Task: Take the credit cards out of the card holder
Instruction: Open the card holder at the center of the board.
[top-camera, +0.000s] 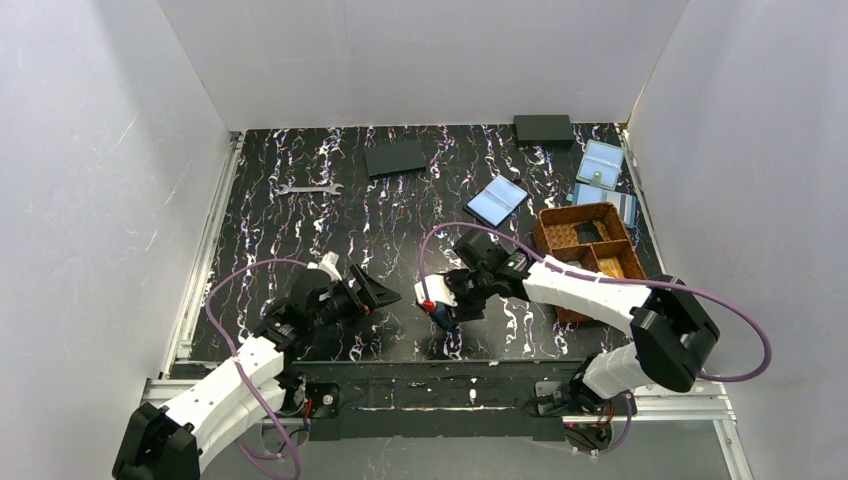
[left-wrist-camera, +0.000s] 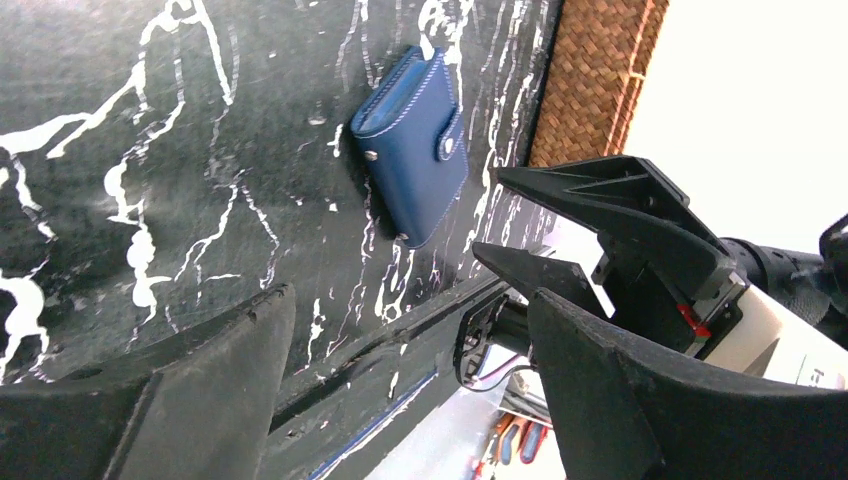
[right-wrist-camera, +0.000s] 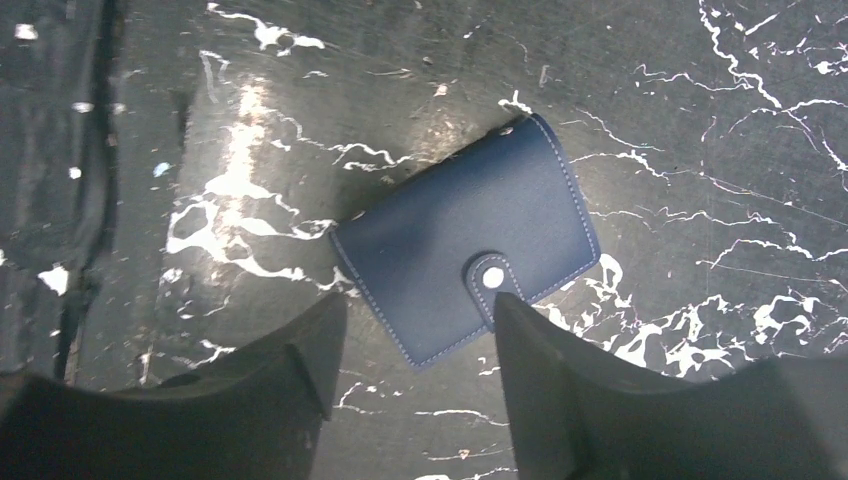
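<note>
While the small navy-blue stitched bifold card holder (right-wrist-camera: 465, 250) lies snapped shut, flat on the black marbled table (right-wrist-camera: 700, 120), the right gripper (right-wrist-camera: 415, 310) hovers over it with jaws spread. The left gripper (left-wrist-camera: 410, 300) stands beside, also spread and empty. Risk: a closing pinch may skid the flat holder away.

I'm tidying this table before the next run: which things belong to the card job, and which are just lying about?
Job: card holder, snapped shut.
Lying about: wrench, black pad, black box, pale pouches, open blue case, woven tray.
</note>
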